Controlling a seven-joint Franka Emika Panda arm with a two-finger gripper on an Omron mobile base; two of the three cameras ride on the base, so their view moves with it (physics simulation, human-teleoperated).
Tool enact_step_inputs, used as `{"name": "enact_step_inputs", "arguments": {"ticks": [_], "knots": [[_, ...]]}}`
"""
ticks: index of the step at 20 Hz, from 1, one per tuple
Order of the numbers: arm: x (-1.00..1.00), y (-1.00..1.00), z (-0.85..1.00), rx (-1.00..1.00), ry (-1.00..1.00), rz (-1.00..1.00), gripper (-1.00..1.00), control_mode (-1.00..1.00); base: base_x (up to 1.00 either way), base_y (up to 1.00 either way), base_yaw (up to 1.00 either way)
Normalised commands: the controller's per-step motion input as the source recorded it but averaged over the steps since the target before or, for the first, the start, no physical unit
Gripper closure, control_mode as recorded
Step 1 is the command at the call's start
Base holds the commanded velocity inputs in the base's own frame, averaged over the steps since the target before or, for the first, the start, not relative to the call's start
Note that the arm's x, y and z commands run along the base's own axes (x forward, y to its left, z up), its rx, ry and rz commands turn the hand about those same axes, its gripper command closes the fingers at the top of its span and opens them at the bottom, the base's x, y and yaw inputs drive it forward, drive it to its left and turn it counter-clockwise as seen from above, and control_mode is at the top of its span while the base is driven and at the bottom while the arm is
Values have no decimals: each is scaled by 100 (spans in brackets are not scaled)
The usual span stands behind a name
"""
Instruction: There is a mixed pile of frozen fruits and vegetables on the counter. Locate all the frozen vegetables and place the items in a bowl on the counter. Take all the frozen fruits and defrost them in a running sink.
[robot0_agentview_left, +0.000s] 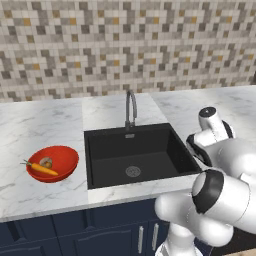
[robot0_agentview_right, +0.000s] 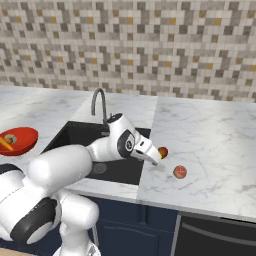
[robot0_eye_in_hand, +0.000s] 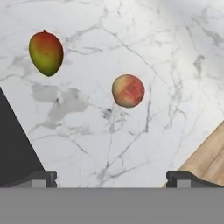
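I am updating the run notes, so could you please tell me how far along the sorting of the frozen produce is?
Done: the carrot and the beige lump lie in the red bowl. In hand: nothing; the open gripper hangs over the counter right of the sink, facing the two fruits. Left: the round reddish fruit and the red-green fruit must go into the sink; no water visibly runs from the tap.

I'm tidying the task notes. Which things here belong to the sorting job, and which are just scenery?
Job:
- red bowl holding the carrot and beige lump
- round reddish fruit on the counter
- green-red fruit beside it
- sink and tap
- open pincer

Scenery:
- tiled wall
- blue cabinets
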Motion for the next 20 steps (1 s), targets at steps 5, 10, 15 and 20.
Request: {"name": "enact_step_inputs", "arguments": {"ticks": [5,10,15,20], "knots": [[5,-64,0,3,0,-2,-100,-100,0,0,0],[18,-69,0,6,0,-4,-100,-100,0,0,0],[34,-40,-2,17,0,0,-100,-100,0,0,0],[17,-20,-18,23,0,0,-100,-100,0,0,0]]}}
